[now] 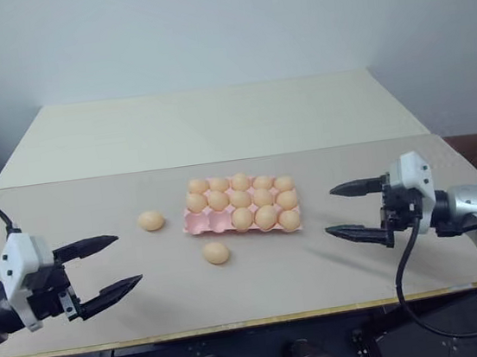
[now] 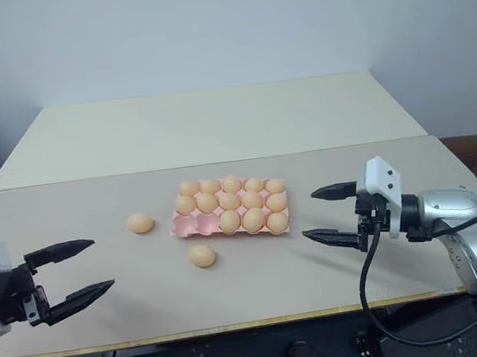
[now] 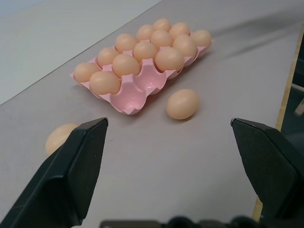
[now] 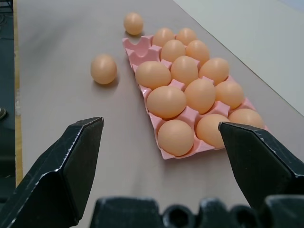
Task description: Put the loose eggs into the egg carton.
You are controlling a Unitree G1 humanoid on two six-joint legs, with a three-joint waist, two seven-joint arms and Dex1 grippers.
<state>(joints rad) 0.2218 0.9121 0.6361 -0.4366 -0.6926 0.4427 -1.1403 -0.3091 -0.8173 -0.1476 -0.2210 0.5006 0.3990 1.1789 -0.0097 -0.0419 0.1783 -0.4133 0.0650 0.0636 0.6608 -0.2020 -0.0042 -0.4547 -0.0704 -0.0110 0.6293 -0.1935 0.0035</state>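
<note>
Both hands wide and empty, grey-beige table [image 1: 321,281], pale wall [image 1: 220,24] behind

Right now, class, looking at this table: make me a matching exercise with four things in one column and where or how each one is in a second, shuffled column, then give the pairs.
Things:
1. egg carton
2. egg nearest the table's front edge
3. left tool
4. right tool

States or places:
A. open, to the right of the carton
B. two cups empty at its front left corner
C. open, at the table's front left
D. loose on the table, just in front of the carton

Pairs: 1-B, 2-D, 3-C, 4-A
</note>
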